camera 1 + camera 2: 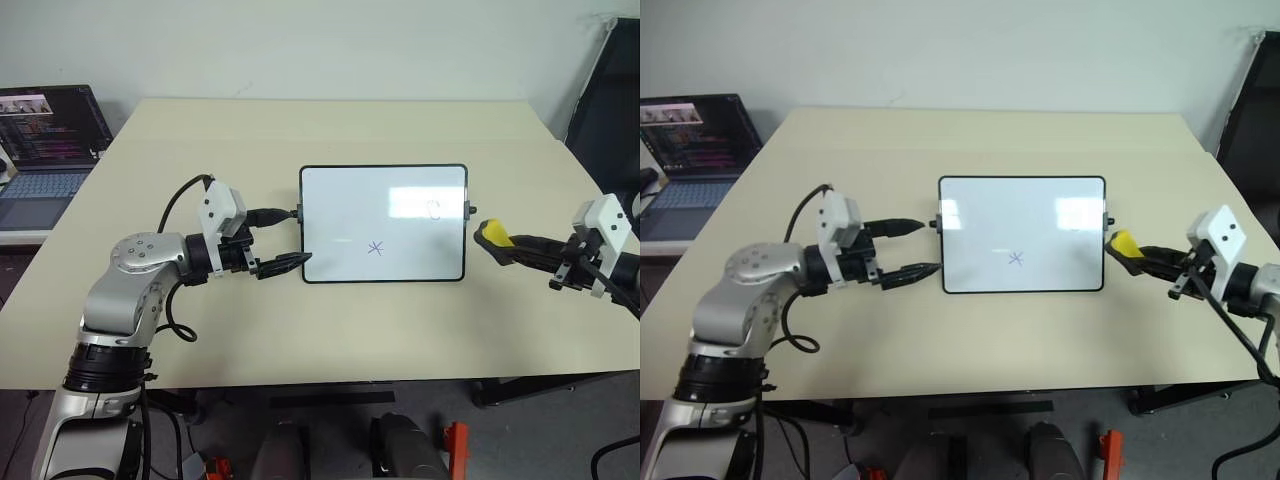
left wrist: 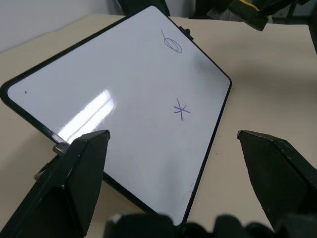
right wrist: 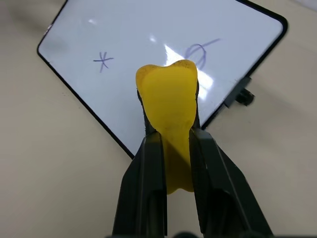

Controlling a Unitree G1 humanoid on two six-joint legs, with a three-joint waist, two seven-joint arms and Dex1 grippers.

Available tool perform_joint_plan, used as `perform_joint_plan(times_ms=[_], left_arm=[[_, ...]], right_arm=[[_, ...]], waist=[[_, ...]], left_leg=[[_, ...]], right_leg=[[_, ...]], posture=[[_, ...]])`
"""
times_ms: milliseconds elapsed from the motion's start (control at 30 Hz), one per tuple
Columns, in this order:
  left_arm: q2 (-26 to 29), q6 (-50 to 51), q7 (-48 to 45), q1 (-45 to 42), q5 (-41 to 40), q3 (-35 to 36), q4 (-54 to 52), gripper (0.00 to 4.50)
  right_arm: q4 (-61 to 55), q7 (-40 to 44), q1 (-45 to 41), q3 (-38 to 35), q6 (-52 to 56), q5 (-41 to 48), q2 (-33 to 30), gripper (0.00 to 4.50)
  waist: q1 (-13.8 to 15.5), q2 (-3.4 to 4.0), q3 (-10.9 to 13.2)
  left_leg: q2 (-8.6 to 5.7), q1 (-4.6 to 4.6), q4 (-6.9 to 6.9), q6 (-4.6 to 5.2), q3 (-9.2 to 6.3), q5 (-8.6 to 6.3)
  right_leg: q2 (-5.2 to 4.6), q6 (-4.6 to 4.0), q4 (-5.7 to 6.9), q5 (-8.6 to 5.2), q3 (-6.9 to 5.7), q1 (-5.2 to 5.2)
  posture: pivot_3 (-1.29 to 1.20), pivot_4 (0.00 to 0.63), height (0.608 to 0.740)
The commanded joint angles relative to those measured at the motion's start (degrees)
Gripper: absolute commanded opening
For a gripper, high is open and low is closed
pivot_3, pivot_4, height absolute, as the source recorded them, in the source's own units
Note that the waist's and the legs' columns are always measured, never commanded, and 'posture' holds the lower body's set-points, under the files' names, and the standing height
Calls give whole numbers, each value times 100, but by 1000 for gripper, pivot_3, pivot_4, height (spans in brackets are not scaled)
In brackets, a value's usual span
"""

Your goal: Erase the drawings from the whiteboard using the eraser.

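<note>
Right wrist view | right pincer pinching eraser | left pincer spread

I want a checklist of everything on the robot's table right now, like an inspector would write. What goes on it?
Surface: beige table, bare around the board.
Job's things: whiteboard lies flat mid-table; an asterisk star and an oval scribble are not yet wiped off. The yellow eraser hangs just beyond the board's right edge.
Clutter: nothing seen.
Grippers: left tool is open, its fingers either side of the board's left edge. Right tool is shut on the eraser.
Cables: black cable loops from the left arm.
Surroundings: an open laptop sits beyond the table's left side; white wall behind.
</note>
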Motion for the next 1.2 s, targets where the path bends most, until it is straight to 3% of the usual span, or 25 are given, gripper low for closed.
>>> perform_joint_plan(times_ms=[33, 200, 367, 500, 900, 1200], left_arm=[[67, -16, -1, -35, -14, 46, -227, 4500], [76, -33, -33, -38, 5, 29, -168, 4500], [-142, -65, 71, -15, 34, -74, -38, 4500], [-144, -56, 107, 221, 138, -157, -83, 4500], [-225, 37, 199, 466, 73, -150, -342, 4500], [-218, -1, 216, 532, 94, -115, -342, 4500]], right_arm=[[-364, -98, -237, 22, 38, 141, -74, 333], [-490, -325, -463, 453, -59, -138, 8, 333], [-265, -1180, -1098, 1818, -543, -978, 1238, 333], [216, -1882, -1499, 2337, -859, -1731, 1842, 332], [868, -2207, -1868, 2912, -732, -2770, 1928, 303], [672, -1832, -1756, 4376, 524, -3651, 2155, 301]], waist=[[5, 0, 0], [5, 0, 0], [-62, 0, 0], [-52, 1, 1], [46, 0, -1], [-62, -26, -30]], left_leg=[[0, 0, 0, 0, 0, 0], [0, 1, 0, 0, -1, 0], [2, 6, 0, 0, -1, 0], [0, -3, 2, -1, 1, 1], [-1, 1, 4, -3, -1, -1], [2, 37, 5, -3, -2, 0]], right_leg=[[0, 0, 0, 0, 0, 0], [0, -1, 1, 0, -1, 0], [3, -1, 8, 0, 2, 0], [0, -14, 13, 8, 4, -10], [-2, -16, 21, 8, -1, -9], [2, -16, 32, 6, 2, 16]], posture=[[0, 150, 740], [0, 150, 740], [0, 150, 740], [0, 150, 740], [0, 150, 740], [0, 150, 740]])
